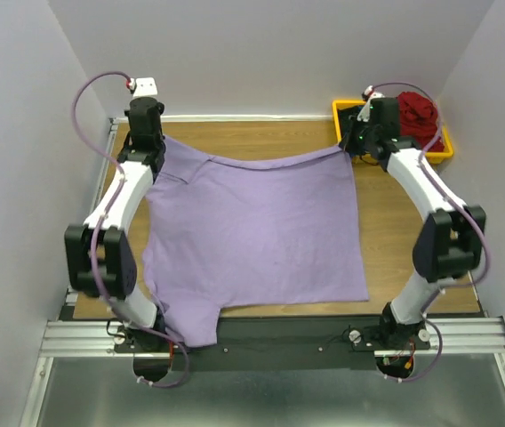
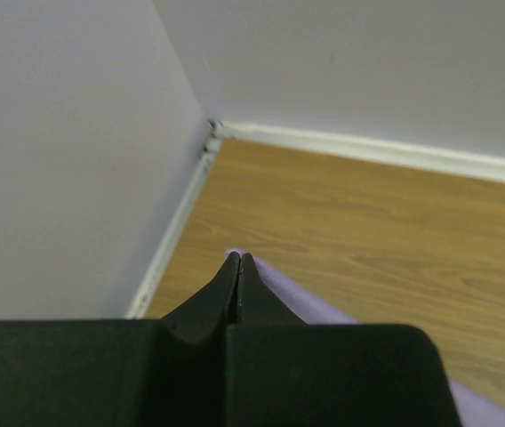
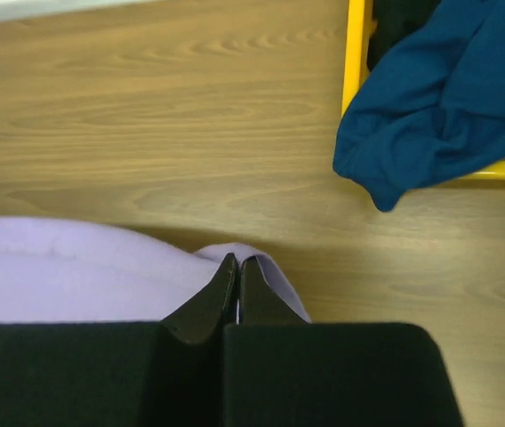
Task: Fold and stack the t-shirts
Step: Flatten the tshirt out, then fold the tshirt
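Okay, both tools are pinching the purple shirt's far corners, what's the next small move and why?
Probably lower both corners, still held apart, to lay the shirt flat on the table. The left tool and right tool are shut on the far corners of the lavender t-shirt, which hangs spread over the table, not yet flat for a first fold.

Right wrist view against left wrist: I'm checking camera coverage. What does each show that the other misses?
Only right wrist: the yellow bin with a blue shirt spilling over its rim. Only left wrist: the wall corner at the table's edge. Shared: the left end effector and right end effector, each shut on the purple shirt, over the table.
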`<action>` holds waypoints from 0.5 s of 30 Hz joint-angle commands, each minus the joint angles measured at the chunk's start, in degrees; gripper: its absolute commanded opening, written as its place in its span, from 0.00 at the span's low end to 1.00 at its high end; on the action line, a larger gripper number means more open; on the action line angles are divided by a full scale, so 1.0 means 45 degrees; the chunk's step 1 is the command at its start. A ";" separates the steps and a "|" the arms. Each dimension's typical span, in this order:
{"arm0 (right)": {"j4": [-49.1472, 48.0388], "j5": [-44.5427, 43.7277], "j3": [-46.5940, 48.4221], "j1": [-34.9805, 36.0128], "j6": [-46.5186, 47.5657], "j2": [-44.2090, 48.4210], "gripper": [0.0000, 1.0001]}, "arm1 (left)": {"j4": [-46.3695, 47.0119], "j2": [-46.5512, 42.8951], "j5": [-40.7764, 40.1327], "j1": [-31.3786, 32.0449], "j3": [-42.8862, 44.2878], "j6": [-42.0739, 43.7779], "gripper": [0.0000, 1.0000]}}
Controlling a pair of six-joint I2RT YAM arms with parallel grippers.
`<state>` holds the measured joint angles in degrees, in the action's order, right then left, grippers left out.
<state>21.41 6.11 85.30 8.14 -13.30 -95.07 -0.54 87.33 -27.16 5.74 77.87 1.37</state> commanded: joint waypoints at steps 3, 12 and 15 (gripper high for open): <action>-0.1496 -0.0634 0.0848 -0.0091 0.0026 -0.3221 0.01 | -0.1655 0.3342 0.2456 -0.1001 0.1639 -0.2587 0.00; -0.1613 -0.0557 0.1104 -0.0149 0.0123 -0.4753 0.01 | -0.2439 0.4773 0.4003 -0.1958 0.2111 -0.3233 0.00; -0.1613 -0.0557 0.1065 -0.0188 0.0143 -0.4773 0.01 | -0.2673 0.4617 0.4198 -0.2114 0.2169 -0.3330 0.00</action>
<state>16.27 5.19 88.14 7.77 -13.39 -116.05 -11.55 110.83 -11.64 -3.07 85.93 -11.68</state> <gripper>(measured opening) 0.013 0.004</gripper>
